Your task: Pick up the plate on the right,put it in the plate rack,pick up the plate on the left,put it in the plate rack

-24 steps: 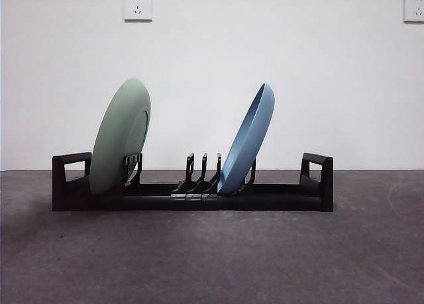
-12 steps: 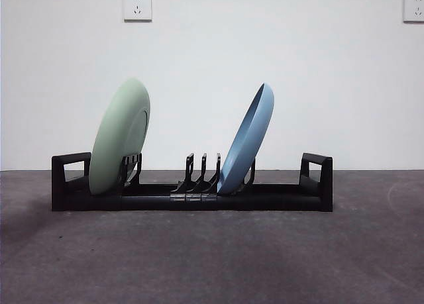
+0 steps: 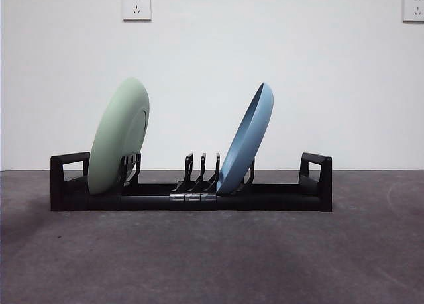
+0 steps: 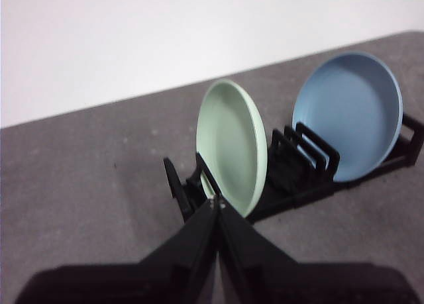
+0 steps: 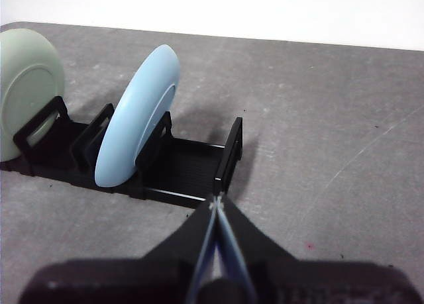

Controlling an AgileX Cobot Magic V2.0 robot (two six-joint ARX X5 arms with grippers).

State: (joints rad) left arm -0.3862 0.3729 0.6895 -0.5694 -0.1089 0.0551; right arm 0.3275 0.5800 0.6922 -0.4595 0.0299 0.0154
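Both plates are in the rack (image 3: 192,199): green plate (image 3: 119,137) near one end, blue plate (image 3: 246,140) past the middle, each on edge and leaning on the prongs, a few empty prongs (image 3: 202,171) between them. From the task line we judge both placements done. Handling, as judgement: the plates look like thin moulded plastic, so light, stiff, smooth and a bit slippery, not very fragile. If we had to take one again we'd pinch the upper rim, where it stands clear of the prongs; the shallow curved lip gives little to bite on, so a firm squeeze and a straight lift along the slot. A sideways pull could drag the light rack with it. The rack itself is low, black, rigid, with a loop handle (image 3: 317,178) at each end, the obvious place to hold it. Left end effector (image 4: 217,208) is pinched closed on nothing, hanging back near the green plate's end. Right end effector (image 5: 216,203) is also closed and empty, hanging well back from and above the rack at the blue plate's end. Neither touches anything. The bench (image 3: 212,257) is dark grey and matte, lightly scuffed, probably decent grip for the rack's feet. Behind it is a plain white wall with two sockets (image 3: 136,5) high up.
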